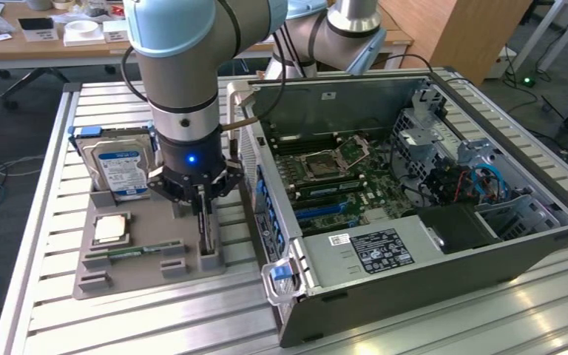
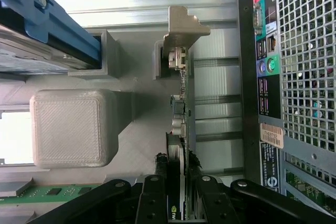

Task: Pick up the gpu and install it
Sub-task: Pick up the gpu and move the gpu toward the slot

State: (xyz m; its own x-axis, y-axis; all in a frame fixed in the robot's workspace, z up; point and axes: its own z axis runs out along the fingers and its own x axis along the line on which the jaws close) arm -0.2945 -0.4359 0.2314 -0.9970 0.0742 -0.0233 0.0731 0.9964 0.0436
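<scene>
The gpu (image 1: 203,231) stands on edge as a slim dark strip in a slot of the grey holder tray (image 1: 146,277), next to the open computer case (image 1: 521,244). My gripper (image 1: 201,201) hangs straight down over it. In the wrist view the gpu (image 2: 182,124) runs away from me to its metal bracket, which rests in the grey end post (image 2: 181,30). The gripper (image 2: 178,174) has one black finger on each face of the card, pressed against it. The card still sits in its slot.
On the same tray are a silver hard drive with a blue-white label (image 1: 121,168), a processor (image 1: 112,229) and a green memory stick (image 1: 131,253). The case's rear port panel (image 2: 268,66) stands right beside the card. The motherboard (image 1: 333,177) lies exposed inside.
</scene>
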